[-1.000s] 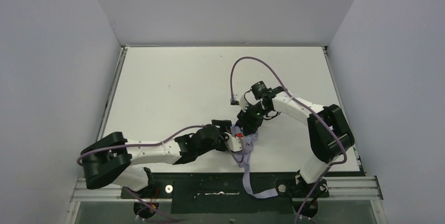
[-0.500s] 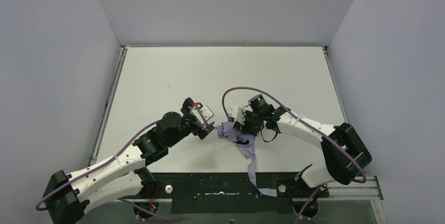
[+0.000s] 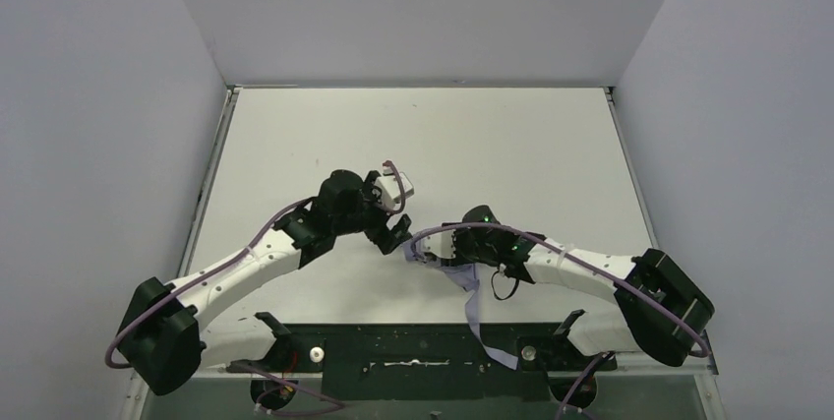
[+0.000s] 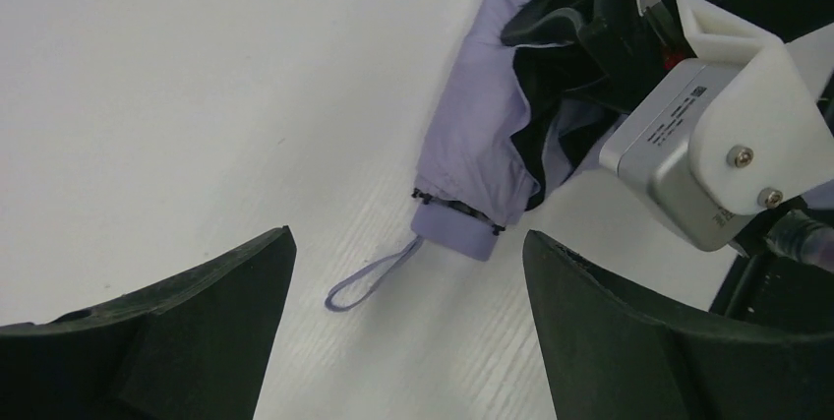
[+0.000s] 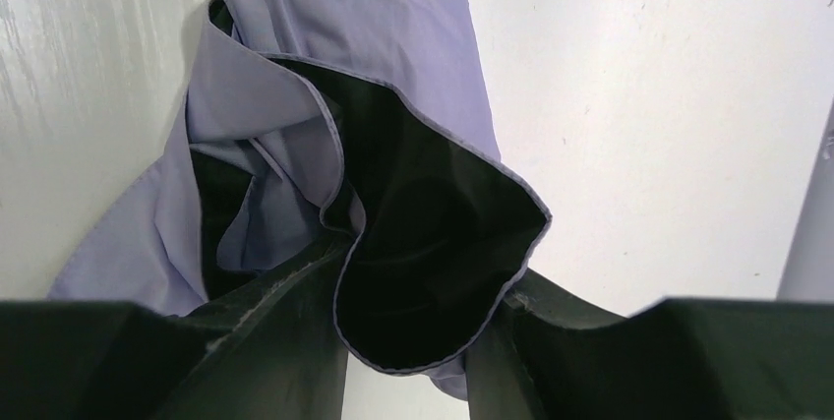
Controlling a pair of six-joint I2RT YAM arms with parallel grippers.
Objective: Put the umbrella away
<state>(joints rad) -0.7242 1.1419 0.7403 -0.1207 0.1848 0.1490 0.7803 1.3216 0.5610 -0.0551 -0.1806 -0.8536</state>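
The umbrella (image 3: 462,280) lies folded on the white table near the front middle, pale lavender with a black lining. In the left wrist view its body (image 4: 472,145), handle (image 4: 454,230) and wrist loop (image 4: 364,280) show. My left gripper (image 3: 393,236) is open and empty just left of the handle, its jaws wide apart over bare table (image 4: 408,235). My right gripper (image 3: 425,251) is shut on a fold of the umbrella fabric (image 5: 374,17), pinched between its fingers (image 5: 428,263). The shaft is hidden.
A lavender fabric strip (image 3: 482,336) trails from the umbrella over the table's front edge onto the black base rail (image 3: 393,346). Grey walls close the table on three sides. Purple cables (image 3: 462,229) loop over both arms. The right wrist camera housing (image 4: 708,145) sits next to the umbrella.
My left gripper has left the umbrella, moved up and left, and now hovers open beside the handle. My right gripper has stayed in about the same place, keeping hold of the fabric.
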